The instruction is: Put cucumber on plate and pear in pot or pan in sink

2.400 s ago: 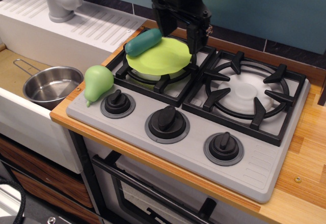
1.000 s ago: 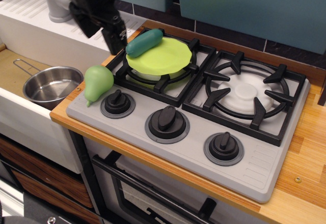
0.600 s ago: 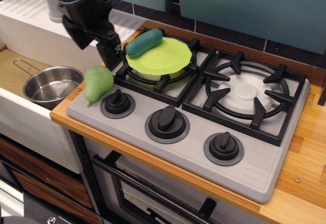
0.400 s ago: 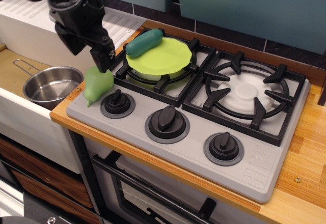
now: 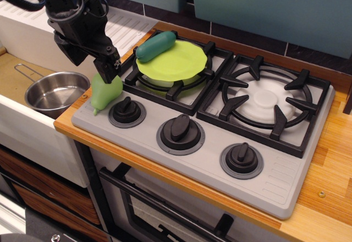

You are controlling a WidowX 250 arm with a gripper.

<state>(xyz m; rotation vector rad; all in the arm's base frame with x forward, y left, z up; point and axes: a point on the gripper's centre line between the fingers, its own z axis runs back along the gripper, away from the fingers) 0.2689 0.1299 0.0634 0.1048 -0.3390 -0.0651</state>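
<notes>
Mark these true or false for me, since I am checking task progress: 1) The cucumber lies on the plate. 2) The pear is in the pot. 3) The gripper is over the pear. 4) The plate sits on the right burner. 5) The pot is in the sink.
1) True: the cucumber rests on the back left rim of the plate.
2) False: the pear lies on the stove's front left corner, and the pot holds nothing.
3) True: the gripper is down at the pear's top; whether it has closed cannot be told.
4) False: the plate sits on the left burner.
5) True: the pot stands in the sink.
</notes>
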